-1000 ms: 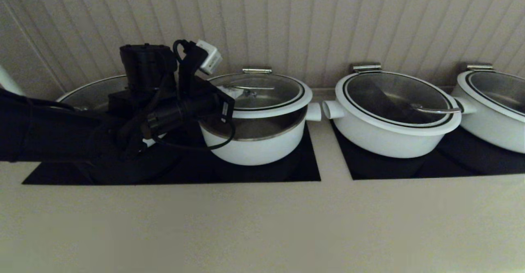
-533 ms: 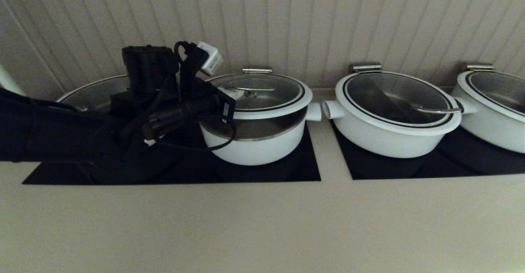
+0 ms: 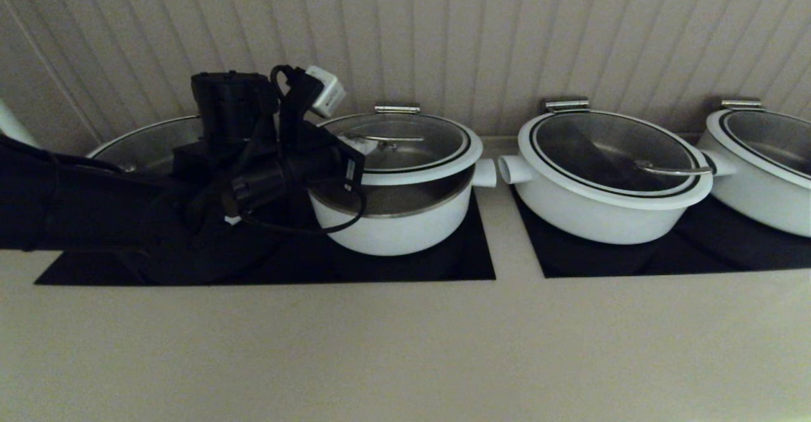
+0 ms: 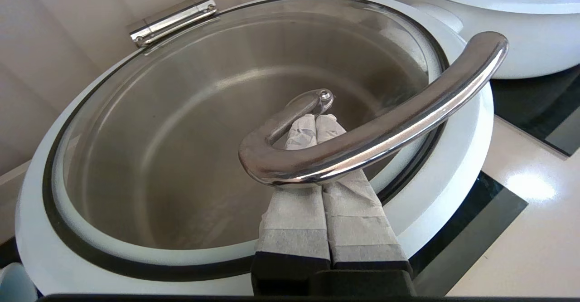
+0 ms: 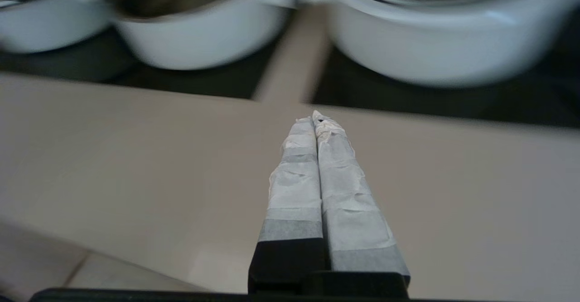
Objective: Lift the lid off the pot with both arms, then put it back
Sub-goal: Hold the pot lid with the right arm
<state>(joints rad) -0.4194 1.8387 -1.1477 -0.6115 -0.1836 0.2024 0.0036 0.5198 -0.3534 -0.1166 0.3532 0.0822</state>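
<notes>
The lid (image 3: 412,149) is tilted, its front edge raised off the deep white pot (image 3: 393,229) so the steel inside shows, while its hinge tab (image 3: 396,109) stays at the back. My left gripper (image 3: 364,145) reaches in from the left. In the left wrist view it (image 4: 316,123) is shut, its taped fingers (image 4: 294,211) slid under the curved steel handle (image 4: 398,116) above the glass of the lid (image 4: 181,125). My right gripper (image 5: 316,118) is shut and empty, over the beige counter in front of the pots; it is outside the head view.
Wider white lidded pots stand to the right (image 3: 608,181), far right (image 3: 760,168) and left behind my arm (image 3: 146,146). All sit on black hob panels (image 3: 469,263). A ribbed wall runs close behind. The beige counter (image 3: 405,346) stretches in front.
My left arm has stayed almost still. The lid stays tilted up at its front edge, hardly moved.
</notes>
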